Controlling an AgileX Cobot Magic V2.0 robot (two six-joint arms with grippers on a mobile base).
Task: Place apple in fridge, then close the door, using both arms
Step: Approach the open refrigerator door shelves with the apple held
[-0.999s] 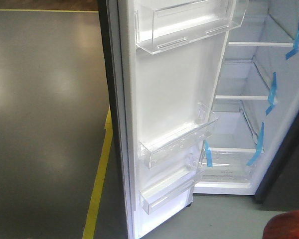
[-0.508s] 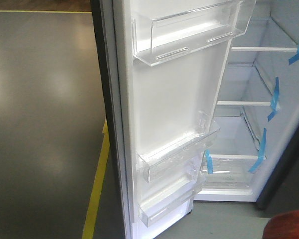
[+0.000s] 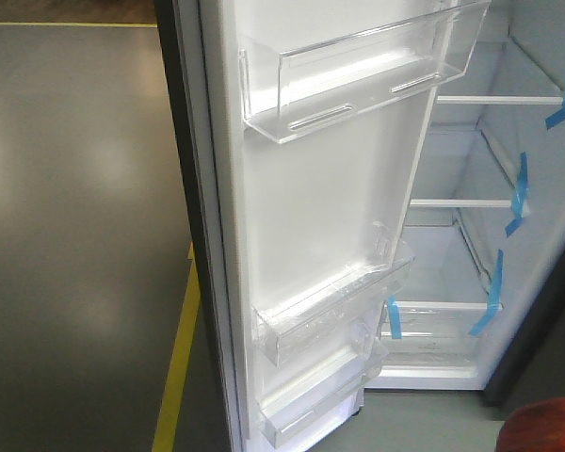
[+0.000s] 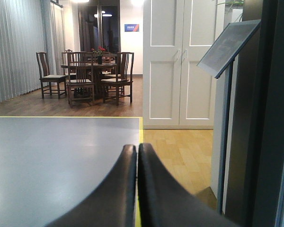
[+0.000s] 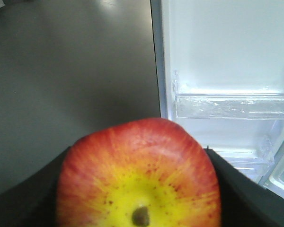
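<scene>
While the right jaws clamp the apple point(image 5: 139, 175) from both sides, dimple towards the wrist camera, it sits in the lower right corner of the front view, below the fridge point(image 3: 452, 254) shelves point(image 3: 457, 203). The open door point(image 3: 320, 188) fills mid-frame, so the cavity lies up and slightly left of the fruit. The left jaws, pressed together and empty, face the room, which makes the right arm likely the nearer.

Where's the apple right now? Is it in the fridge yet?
Not yet: the apple is clamped in the right gripper, outside the fridge, at the front view's bottom-right corner, facing the open door.
</scene>
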